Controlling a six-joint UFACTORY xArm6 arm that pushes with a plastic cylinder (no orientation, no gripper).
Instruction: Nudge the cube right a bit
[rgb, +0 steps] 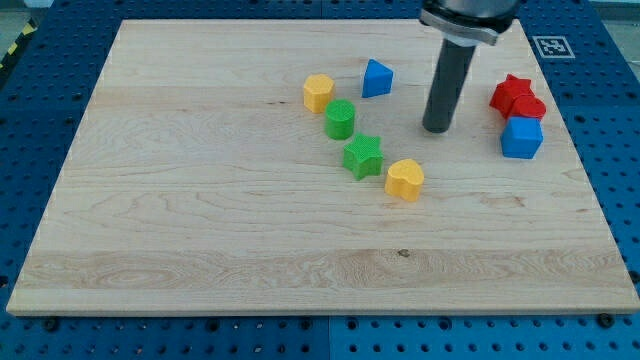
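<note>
The blue cube (521, 138) sits near the right edge of the wooden bench (200, 200), toward the view's top right. Just above it, touching or nearly so, lie two red blocks: a red star (510, 92) and, pressed against the star's lower right, a second red block (530, 107) whose shape I cannot make out.

The end effector is a plain dark rod with nothing to open or close, and it holds nothing. My tip (437, 129) stands on the bench to the left of the cube, well apart from it, at about the cube's height in the view. No block touches the tip.

Left of the tip lies a loose cluster. A blue triangular block (376, 78) is at the view's top, with a yellow hexagonal block (318, 92) to its left. Below those is a green cylinder (340, 119), then a green star (363, 157) just below and right of it. A yellow heart (405, 179) lies to the star's lower right, below the tip and slightly to its left.
</note>
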